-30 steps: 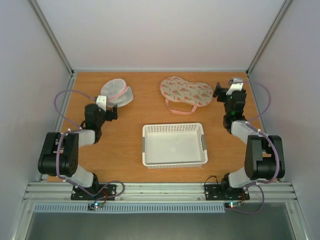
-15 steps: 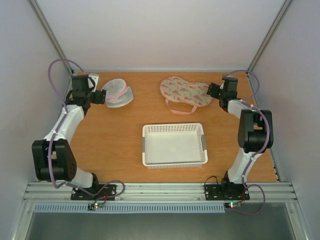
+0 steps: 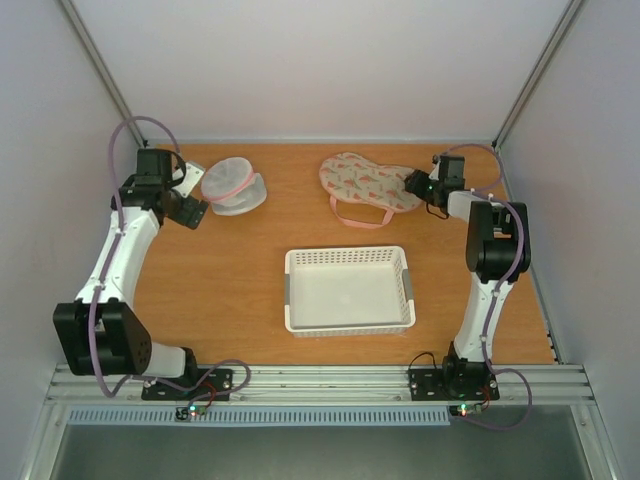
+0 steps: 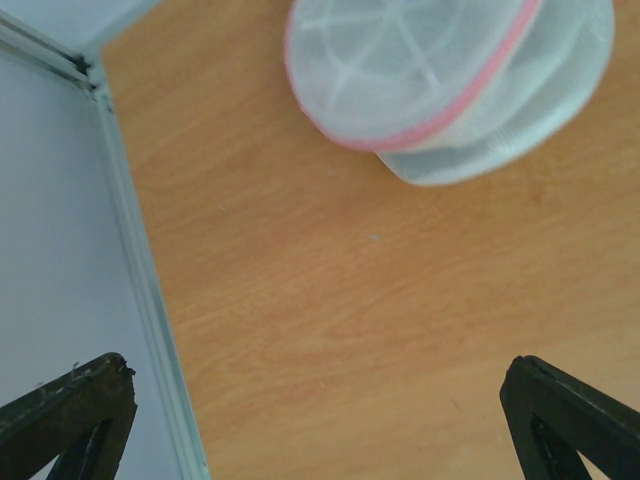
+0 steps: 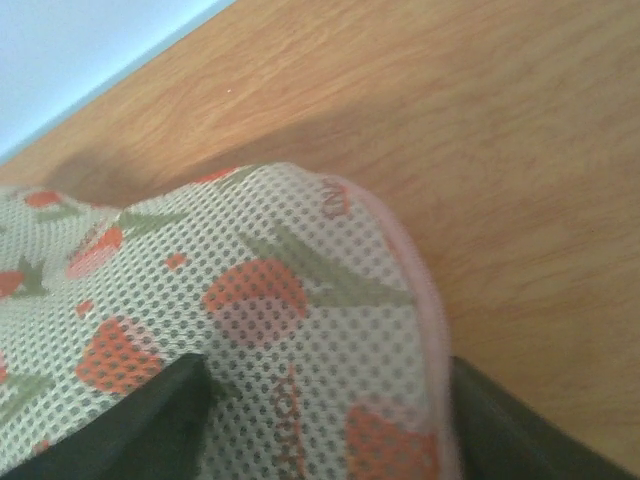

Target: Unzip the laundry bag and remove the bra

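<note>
The laundry bag (image 3: 368,184), cream with pink-and-green print, lies shut at the back of the table, its pink loop strap (image 3: 362,218) toward the front. My right gripper (image 3: 416,184) is at the bag's right end. In the right wrist view the gripper (image 5: 325,400) is open, and the bag's printed mesh lobe (image 5: 270,300) with pink trim lies between the two fingers. My left gripper (image 3: 190,212) is open and empty over bare table at the far left, just left of the round pouch; it also shows in the left wrist view (image 4: 320,420). The bra is not in view.
A round white mesh pouch (image 3: 233,187) with a pink rim lies at the back left and also shows in the left wrist view (image 4: 450,80). A white basket (image 3: 290,290) stands mid-table. The enclosure's left wall frame (image 4: 140,280) runs close beside my left gripper.
Both arms have stretched out to the back of the table. The right gripper has come to the bag's right end. The left gripper has swung to the far left, beside the pouch.
</note>
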